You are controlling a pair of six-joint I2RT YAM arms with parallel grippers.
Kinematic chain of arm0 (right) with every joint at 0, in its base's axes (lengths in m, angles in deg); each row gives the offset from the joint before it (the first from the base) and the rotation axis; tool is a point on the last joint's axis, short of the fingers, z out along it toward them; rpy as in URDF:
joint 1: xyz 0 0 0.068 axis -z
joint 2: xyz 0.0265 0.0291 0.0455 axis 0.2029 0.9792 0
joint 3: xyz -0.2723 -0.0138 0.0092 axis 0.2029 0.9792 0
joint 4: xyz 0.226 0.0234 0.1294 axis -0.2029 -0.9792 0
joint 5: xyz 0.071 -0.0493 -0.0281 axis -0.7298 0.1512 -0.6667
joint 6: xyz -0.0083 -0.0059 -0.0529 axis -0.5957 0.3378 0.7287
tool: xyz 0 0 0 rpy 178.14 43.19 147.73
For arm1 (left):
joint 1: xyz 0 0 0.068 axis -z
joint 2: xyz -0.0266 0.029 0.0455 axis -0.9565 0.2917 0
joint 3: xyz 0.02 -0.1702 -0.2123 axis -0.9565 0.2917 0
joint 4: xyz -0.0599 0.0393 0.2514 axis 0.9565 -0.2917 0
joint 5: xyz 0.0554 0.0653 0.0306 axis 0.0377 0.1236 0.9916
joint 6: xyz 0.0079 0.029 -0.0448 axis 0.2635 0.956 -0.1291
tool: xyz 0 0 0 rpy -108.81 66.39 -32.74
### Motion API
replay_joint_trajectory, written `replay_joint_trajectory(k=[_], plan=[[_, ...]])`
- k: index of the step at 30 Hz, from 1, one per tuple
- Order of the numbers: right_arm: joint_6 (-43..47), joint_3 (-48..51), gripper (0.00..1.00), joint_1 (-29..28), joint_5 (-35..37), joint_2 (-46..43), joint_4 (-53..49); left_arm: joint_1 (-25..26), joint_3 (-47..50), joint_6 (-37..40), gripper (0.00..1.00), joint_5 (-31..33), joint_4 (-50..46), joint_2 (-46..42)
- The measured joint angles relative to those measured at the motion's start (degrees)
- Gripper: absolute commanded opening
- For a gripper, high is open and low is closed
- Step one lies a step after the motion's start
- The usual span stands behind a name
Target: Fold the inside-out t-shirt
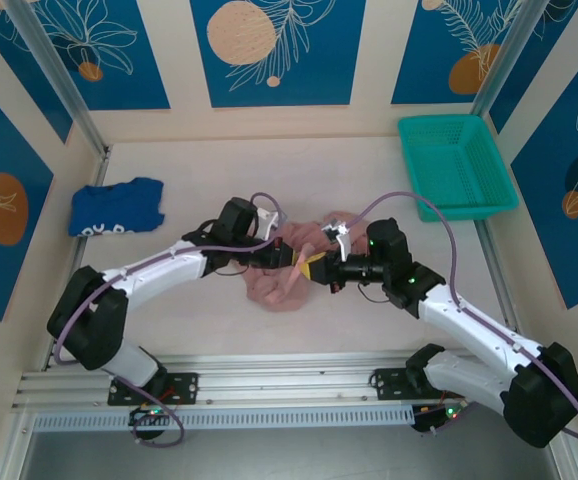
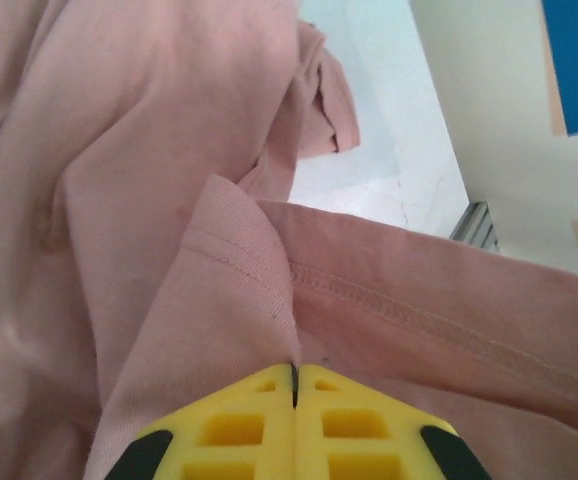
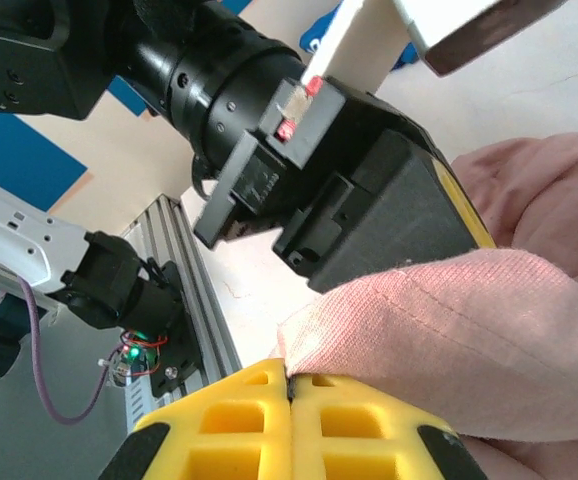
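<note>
1. T-shirt: lies crumpled at the centre of the table, between the 2 arms. It is bunched in loose folds, not flat.

2. Left gripper: the yellow fingers are pressed together with no gap. A fold of pink fabric runs down into the line where they meet, so the gripper is pinching the t-shirt. A stitched hem runs across the cloth just above the fingertips.

3. Right gripper: the yellow fingers are likewise pressed together. They are pinching a rounded fold of the t-shirt, with a seam line visible on it. The black body of the left arm sits close above this fold.

4. In the top view, the 2 grippers meet tip to tip over the middle of the t-shirt.

5. Blue garment: lies at the left edge of the table, well apart from the t-shirt.

6. Green basket: stands at the far right corner.
</note>
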Motion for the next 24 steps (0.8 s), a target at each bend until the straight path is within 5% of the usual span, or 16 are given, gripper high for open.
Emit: replay_joint_trajectory(k=[11,18,24], plan=[[3.6,0.2,0.36,-3.2,0.0,-2.8,-8.7,-5.0,4.7,11.2,0.00,1.0,5.8,-23.0],[4.5,-3.7,0.44,-2.2,0.3,-4.6,-11.9,-5.0,6.0,19.1,0.00,0.3,6.8,-25.5],[8.0,-9.7,0.68,-1.2,5.2,-4.7,-13.7,-5.1,6.3,20.2,0.00,-1.1,6.8,-24.8]])
